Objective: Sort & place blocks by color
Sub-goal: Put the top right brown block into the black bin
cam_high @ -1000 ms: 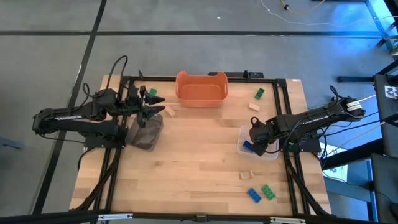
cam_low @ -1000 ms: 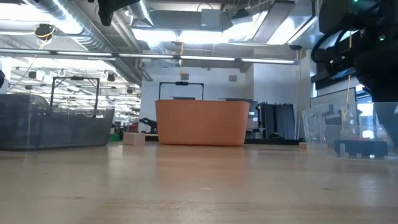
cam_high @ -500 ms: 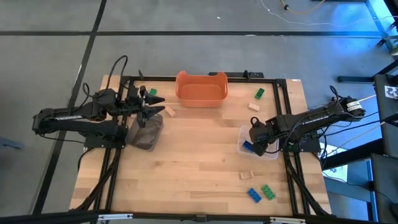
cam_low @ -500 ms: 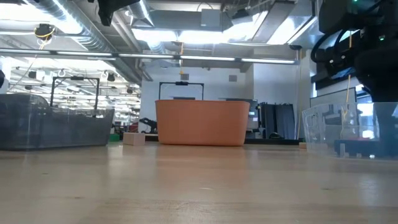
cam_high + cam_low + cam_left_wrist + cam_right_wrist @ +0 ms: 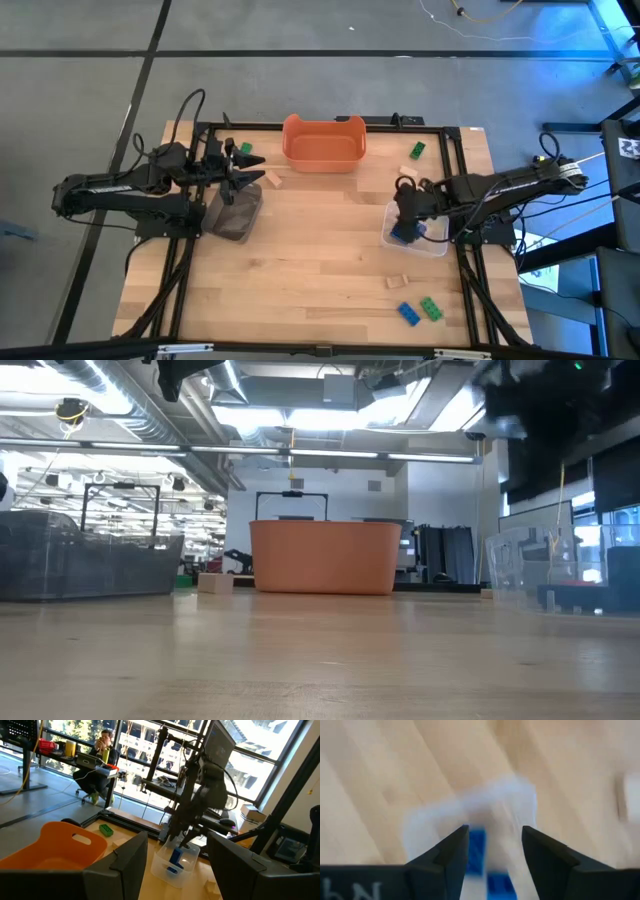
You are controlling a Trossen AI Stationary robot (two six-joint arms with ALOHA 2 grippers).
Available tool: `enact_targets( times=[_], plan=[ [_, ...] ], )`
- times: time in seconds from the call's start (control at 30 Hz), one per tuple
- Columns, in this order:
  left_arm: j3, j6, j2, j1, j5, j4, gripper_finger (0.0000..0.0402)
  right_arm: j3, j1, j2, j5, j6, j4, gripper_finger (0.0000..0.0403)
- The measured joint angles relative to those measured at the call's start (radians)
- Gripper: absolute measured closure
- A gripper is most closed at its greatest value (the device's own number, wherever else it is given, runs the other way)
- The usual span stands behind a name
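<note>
My right gripper (image 5: 404, 207) hovers open over the clear container (image 5: 432, 243) at the table's right. In the right wrist view the gripper (image 5: 492, 834) looks down on blue blocks (image 5: 477, 851) lying inside it, seen as a blue block (image 5: 399, 236) from above. My left gripper (image 5: 243, 181) waits open above the dark container (image 5: 236, 213) on the left. Loose on the table lie a green block (image 5: 417, 150), a tan block (image 5: 408, 171), a tan block (image 5: 272, 179), a green block (image 5: 245, 160), a tan block (image 5: 397, 282), a blue block (image 5: 408, 313) and a green block (image 5: 431, 308).
An orange tub (image 5: 323, 142) stands at the far middle of the table. The wooden top (image 5: 320, 260) between the dark and clear containers is bare. A black frame (image 5: 465, 190) runs along the table's edges. A seated person (image 5: 102, 750) shows far off in the room.
My right gripper has risen out of the clear container and drifted a little toward the far edge, moving fast enough to blur. The blue block has stayed lying in the container.
</note>
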Motion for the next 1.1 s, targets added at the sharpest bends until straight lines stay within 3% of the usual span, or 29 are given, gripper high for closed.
enact_targets(
  times=[0.23,0.37,0.6,0.8,1.1],
  plan=[
    [0.000,0.000,0.000,0.000,0.000,0.000,0.0205,0.002,0.000,-0.046,0.080,-0.094,0.346,0.0218],
    [0.000,0.000,0.000,0.000,0.000,0.000,0.0205,0.000,0.000,-0.055,0.094,-0.123,0.434,0.0218],
    [0.000,0.000,0.000,0.000,0.001,0.000,0.0205,-0.001,-0.001,-0.056,0.212,-0.126,0.620,0.0218],
    [0.000,0.001,0.000,0.000,0.001,0.000,0.0205,-0.001,0.000,-0.056,0.211,-0.126,0.819,0.0218],
    [0.000,0.000,0.000,0.000,0.002,0.000,0.0205,-0.001,0.000,-0.056,0.166,-0.179,0.950,0.0218]
  ],
)
